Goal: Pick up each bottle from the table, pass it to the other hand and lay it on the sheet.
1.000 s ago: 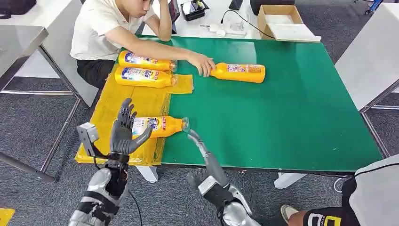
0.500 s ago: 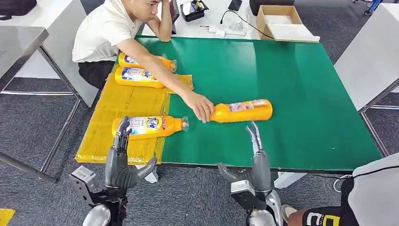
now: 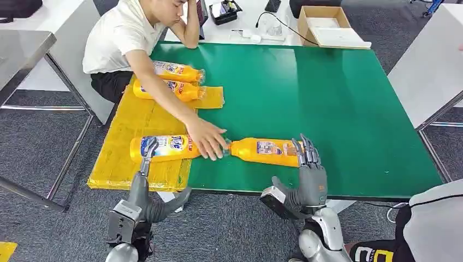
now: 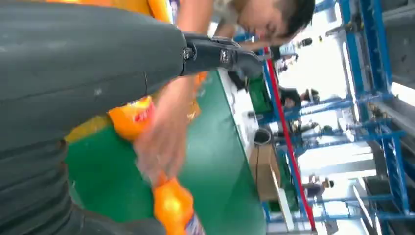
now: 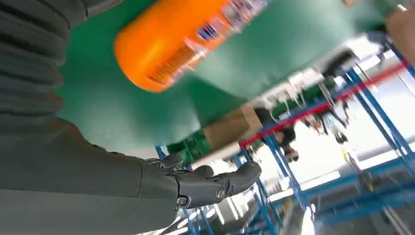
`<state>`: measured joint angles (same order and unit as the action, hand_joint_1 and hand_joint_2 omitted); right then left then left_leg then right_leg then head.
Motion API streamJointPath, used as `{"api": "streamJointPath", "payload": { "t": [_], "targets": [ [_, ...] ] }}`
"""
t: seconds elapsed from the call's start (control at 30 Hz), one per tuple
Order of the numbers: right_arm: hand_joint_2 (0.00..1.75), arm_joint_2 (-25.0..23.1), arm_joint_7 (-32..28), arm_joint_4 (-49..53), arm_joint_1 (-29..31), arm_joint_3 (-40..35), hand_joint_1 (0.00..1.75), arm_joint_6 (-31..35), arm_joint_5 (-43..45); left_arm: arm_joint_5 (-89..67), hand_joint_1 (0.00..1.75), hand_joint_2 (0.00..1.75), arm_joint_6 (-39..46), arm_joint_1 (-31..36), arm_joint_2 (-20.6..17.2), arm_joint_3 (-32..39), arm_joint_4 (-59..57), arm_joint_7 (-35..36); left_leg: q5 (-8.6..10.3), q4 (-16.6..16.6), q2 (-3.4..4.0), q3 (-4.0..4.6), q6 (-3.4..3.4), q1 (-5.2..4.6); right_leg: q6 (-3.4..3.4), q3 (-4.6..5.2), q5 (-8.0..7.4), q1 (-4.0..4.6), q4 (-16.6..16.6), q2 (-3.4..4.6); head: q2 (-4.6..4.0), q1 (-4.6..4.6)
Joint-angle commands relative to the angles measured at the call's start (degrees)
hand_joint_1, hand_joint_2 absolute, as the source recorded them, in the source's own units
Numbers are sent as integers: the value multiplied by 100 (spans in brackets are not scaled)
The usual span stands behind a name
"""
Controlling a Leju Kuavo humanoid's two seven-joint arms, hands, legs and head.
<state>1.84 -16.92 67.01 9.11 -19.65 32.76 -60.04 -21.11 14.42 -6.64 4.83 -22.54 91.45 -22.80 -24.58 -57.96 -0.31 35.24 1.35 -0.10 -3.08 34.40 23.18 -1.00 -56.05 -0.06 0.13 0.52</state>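
Observation:
An orange bottle [image 3: 265, 150] lies on its side on the green table [image 3: 338, 93] near the front edge, neck pointing left. A person's hand [image 3: 206, 139] rests on its neck. My right hand [image 3: 309, 176] stands open just in front of the bottle's base, fingers upright, holding nothing. In the right wrist view the bottle's base [image 5: 181, 46] is close to the fingers [image 5: 215, 185]. My left hand [image 3: 145, 188] is open above the table's front edge. Its fingertips reach toward a bottle [image 3: 162, 147] lying on the yellow sheet [image 3: 139, 117]. Two more bottles [image 3: 180, 71] [image 3: 183, 90] lie at the sheet's far end.
A person [image 3: 117, 38] sits at the table's far left corner, one arm stretched across the sheet. A cardboard box [image 3: 325, 24] and cables lie on the white table behind. Another person's leg [image 3: 431, 224] is at the lower right.
The person has slid the orange bottle nearer the front edge and to the left. My right hand has moved beside its base. My left hand has shifted above the table's edge.

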Motion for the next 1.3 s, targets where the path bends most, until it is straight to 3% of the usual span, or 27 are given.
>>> {"api": "streamJointPath", "payload": {
  "t": [0.03,0.13,0.27,0.33,0.5,0.63,0.77,0.9,1.03,1.07,1.3],
  "targets": [
    [175,-34,230,-1856,1156,-91,0,-413,6,126,0,175,-139,192,-147,-314,-389,-55,-14,12,29,-53,-15,8,23,-43,5,10,11,26,0,7],
    [175,-43,251,-1926,1185,-88,0,-404,8,126,0,175,-137,201,-142,-315,-383,-55,-3,5,6,-20,-6,5,9,-14,2,5,4,3,0,2],
    [175,-41,245,-1926,1167,-94,0,-385,3,127,0,175,-138,197,-150,-312,-383,-54,-18,10,11,-59,-13,10,21,-54,16,12,10,6,0,2],
    [175,-24,377,-2175,1337,-147,0,-648,29,137,0,175,-214,235,-161,-355,-380,-110,-3,6,5,-18,-6,4,9,-15,3,5,4,2,0,2],
    [175,-5,742,-3146,1961,-273,0,-827,-253,162,0,175,-342,324,-123,-413,-422,-160,-4,5,14,-23,-7,2,11,-18,1,2,3,11,0,2],
    [175,98,673,-3527,2211,-375,0,-908,-425,387,0,175,-488,458,19,-322,-696,-112,-3,5,4,-29,-7,3,14,-26,3,4,3,0,0,0],
    [175,8,1553,-3727,2438,-464,0,-1698,-655,590,0,175,-677,498,60,-192,-781,104,-10,7,8,-46,-9,5,19,-41,10,7,5,3,0,4],
    [175,-45,1880,-3737,2473,-466,0,-1591,-777,538,0,175,-685,455,82,-206,-775,97,-1,3,7,-15,-1,0,7,-11,2,1,-1,4,0,2],
    [175,-32,1890,-3745,2483,-433,0,-1491,-805,519,0,175,-682,464,96,-223,-800,98,-17,5,15,-54,-10,8,20,-50,14,10,3,10,0,2],
    [175,-23,1898,-3765,2498,-448,0,-1499,-843,519,0,175,-681,467,100,-223,-808,98,-2,4,3,-22,-3,3,9,-20,3,4,2,0,0,2],
    [175,-49,2004,-4032,2625,-342,0,-1576,-927,438,0,175,-389,582,208,-142,-888,250,-5,0,4,-27,-7,4,14,-25,6,5,-1,1,0,2]
  ]
}}
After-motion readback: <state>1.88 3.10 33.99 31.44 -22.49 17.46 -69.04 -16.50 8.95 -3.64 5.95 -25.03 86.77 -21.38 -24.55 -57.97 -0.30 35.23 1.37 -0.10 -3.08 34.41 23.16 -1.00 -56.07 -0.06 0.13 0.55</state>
